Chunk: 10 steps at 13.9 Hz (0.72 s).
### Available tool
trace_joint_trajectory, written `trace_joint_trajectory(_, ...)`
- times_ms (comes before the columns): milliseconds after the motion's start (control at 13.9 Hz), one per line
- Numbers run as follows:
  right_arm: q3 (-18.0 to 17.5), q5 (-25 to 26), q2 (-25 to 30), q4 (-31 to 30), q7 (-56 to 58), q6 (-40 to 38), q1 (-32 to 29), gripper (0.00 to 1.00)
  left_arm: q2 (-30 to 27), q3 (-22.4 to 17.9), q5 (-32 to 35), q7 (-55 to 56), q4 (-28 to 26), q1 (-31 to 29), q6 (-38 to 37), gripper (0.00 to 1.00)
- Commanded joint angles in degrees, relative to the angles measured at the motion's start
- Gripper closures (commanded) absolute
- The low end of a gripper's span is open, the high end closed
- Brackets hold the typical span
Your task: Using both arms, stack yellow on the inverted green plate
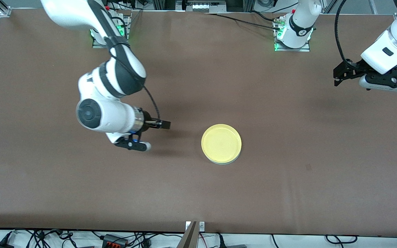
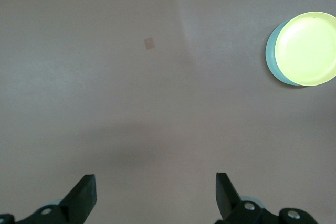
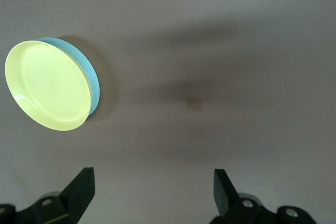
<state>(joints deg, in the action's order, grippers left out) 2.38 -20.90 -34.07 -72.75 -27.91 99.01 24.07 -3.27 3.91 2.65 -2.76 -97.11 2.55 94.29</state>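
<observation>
Yellow (image 1: 221,143) sat on green plate (image 2: 271,56); both tools, left tool (image 1: 338,74) and right tool (image 1: 164,124), gaped empty; I feared a careless retreat nudging it.

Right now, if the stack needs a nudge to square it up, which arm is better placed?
Right. Its claw hangs open beside the yellow plate sitting on the green plate. The left claw waits open toward its own end of the table.

Plain yellow plate (image 1: 221,143); green plate (image 3: 93,83) edge, seemingly pale blue-green; brown table (image 1: 288,179); black grippers.
</observation>
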Motion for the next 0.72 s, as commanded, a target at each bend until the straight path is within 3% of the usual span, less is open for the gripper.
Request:
trace_joint_trajectory(0, -0.4, 0.9, 5.8, -2.6, 1.4, -4.0, -4.1, 0.00, 0.4, 0.0, 1.1, -0.1, 1.0, -0.1, -0.4, 0.00)
trace_joint_trajectory(72, -0.1, 1.6, 6.8, -2.5, 1.6, -4.4, -5.4, 0.00, 0.4, 0.0, 1.1, -0.1, 1.0, -0.1, -0.4, 0.00)
trace_joint_trajectory(359, 0.7, 13.9, 10.3, -2.3, 2.0, -6.7, -6.3, 0.00, 0.4, 0.0, 1.0, 0.0, 1.0, -0.3, -0.3, 0.00)
trace_joint_trajectory(647, 0.9, 14.7, 12.3, -2.4, 1.9, -6.1, -11.0, 0.00, 0.5, -0.1, -1.6, 0.3, 1.0, -0.7, -0.3, 0.00)
